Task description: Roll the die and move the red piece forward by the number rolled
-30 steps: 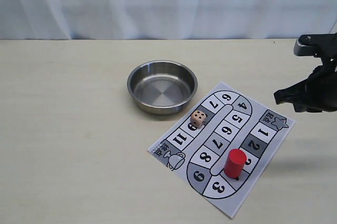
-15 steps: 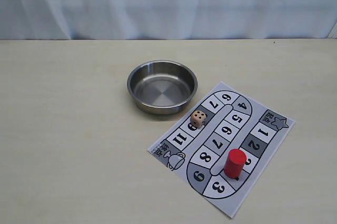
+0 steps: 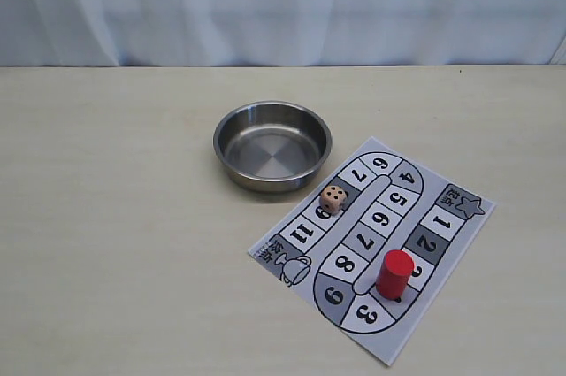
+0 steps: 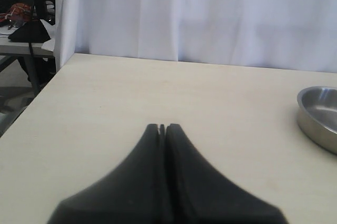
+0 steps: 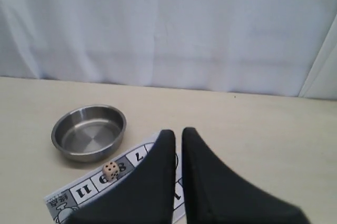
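In the exterior view the whole left half of the desk (image 3: 106,217) lies bare, as do the strip along its top edge before the white curtain (image 3: 283,4) and the margin right of the game board (image 3: 380,217), so a gripper could pass there unhindered. The obstacles cluster from centre to lower right: the steel bowl (image 3: 272,146) stands at centre, and the die (image 3: 333,199) sits on the board just below and right of its rim, with only a narrow gap between them. The red piece (image 3: 394,273) stands upright at the board's lower right, well apart from the die, flat printed squares between them.
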You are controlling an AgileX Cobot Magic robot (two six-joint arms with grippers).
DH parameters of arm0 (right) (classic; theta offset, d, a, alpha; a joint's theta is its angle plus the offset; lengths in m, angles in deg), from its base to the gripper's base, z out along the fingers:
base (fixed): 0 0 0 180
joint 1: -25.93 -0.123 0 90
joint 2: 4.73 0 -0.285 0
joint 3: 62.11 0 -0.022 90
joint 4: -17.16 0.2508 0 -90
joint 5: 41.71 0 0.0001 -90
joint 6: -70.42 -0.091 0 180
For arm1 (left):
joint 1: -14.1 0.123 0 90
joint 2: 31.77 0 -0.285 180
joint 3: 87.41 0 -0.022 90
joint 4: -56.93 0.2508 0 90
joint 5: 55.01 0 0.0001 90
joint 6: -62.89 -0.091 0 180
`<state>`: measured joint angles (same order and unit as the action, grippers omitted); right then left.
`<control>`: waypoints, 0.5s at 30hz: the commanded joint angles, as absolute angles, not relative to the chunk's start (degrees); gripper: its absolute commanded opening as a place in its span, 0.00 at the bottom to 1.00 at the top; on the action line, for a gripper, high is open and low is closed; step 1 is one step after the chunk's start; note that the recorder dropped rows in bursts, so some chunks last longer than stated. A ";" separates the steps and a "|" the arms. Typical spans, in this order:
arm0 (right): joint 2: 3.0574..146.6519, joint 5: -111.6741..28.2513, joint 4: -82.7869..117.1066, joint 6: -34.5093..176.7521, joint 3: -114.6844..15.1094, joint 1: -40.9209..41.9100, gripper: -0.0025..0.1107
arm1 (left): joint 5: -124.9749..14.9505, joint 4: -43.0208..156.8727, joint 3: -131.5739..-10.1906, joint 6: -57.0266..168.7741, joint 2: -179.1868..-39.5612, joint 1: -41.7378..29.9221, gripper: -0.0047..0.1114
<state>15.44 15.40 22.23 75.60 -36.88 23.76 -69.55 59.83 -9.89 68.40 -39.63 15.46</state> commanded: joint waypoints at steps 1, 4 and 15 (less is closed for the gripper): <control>8.62 15.30 22.31 77.48 -37.18 23.75 0.06 | -68.89 59.71 -10.19 68.65 -39.56 15.45 0.04; 4.63 14.56 22.31 78.40 -37.18 23.75 0.06 | -68.89 59.71 -10.19 68.65 -39.56 15.45 0.04; 3.06 2.11 19.26 77.08 -26.13 23.75 0.06 | -68.89 59.82 -10.19 68.65 -39.56 15.45 0.04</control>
